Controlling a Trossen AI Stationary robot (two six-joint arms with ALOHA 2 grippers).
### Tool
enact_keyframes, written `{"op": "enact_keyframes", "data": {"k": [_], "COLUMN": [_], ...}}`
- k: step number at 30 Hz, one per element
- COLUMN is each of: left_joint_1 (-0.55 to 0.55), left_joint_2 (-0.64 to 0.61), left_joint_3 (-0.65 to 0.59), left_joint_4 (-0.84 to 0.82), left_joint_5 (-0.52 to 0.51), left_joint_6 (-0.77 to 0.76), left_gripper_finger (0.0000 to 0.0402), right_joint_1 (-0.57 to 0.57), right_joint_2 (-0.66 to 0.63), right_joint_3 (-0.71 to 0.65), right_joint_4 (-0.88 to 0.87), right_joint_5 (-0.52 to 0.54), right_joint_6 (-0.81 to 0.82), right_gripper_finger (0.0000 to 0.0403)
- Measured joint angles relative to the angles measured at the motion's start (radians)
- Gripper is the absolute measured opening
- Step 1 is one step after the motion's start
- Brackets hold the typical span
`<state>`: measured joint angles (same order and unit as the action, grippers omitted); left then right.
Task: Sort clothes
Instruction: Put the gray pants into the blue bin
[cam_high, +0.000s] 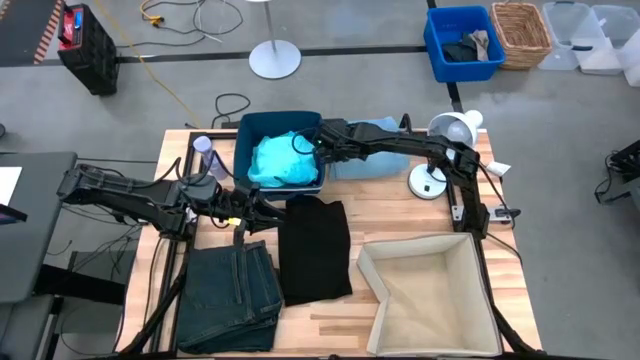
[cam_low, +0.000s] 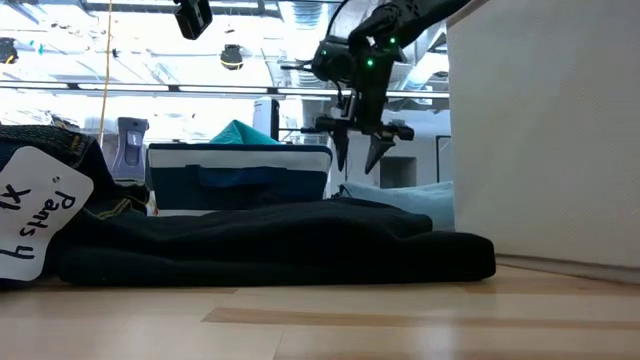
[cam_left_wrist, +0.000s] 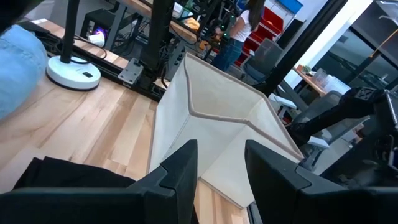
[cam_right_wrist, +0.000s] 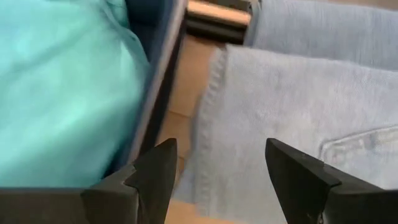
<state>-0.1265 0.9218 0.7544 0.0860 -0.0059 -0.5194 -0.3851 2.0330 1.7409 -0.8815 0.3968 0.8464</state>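
Note:
The teal-green top (cam_high: 283, 160) lies in the dark blue bin (cam_high: 243, 128) at the table's far middle; it also shows in the right wrist view (cam_right_wrist: 62, 93). The light blue denim piece (cam_high: 372, 162) lies flat on the table right of the bin. The black shirt (cam_high: 315, 250) lies spread mid-table. The dark green-grey jeans (cam_high: 232, 295) lie folded at the near left, with a paper tag (cam_low: 40, 215). My right gripper (cam_low: 362, 150) is open and empty, fingers pointing down, above the bin's right wall (cam_right_wrist: 158, 74) and the denim's edge (cam_right_wrist: 211, 99). My left gripper (cam_left_wrist: 222, 171) is open and empty, high above the black shirt's far left corner (cam_left_wrist: 68, 177).
The beige fabric box (cam_high: 430, 295) stands open at the near right. A white lamp (cam_high: 440, 150) stands at the far right, and a bottle (cam_high: 205, 150) stands left of the bin. Black frame posts (cam_high: 462, 200) stand right of the denim. A person (cam_left_wrist: 239, 31) stands in the room behind.

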Motion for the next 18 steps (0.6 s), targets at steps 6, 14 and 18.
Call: {"op": "enact_keyframes", "data": {"k": [6, 14, 18], "left_joint_1": [0.000, 0.000, 0.000], "left_joint_2": [0.000, 0.000, 0.000], "left_joint_3": [0.000, 0.000, 0.000], "left_joint_4": [0.000, -0.001, -0.001], "left_joint_5": [-0.017, -0.021, -0.021], "left_joint_6": [0.025, 0.025, 0.024], "left_gripper_finger": [0.0130, 0.0130, 0.0130], "right_joint_1": [-0.019, -0.013, -0.015], "right_joint_2": [0.036, 0.077, 0.077], "right_joint_3": [-0.011, -0.008, -0.020], "right_joint_4": [-0.012, -0.018, -0.022], "right_joint_5": [-0.026, -0.084, -0.084], "right_joint_6": [-0.041, -0.036, -0.030], "right_gripper_finger": [0.0263, 0.0263, 0.0262]}}
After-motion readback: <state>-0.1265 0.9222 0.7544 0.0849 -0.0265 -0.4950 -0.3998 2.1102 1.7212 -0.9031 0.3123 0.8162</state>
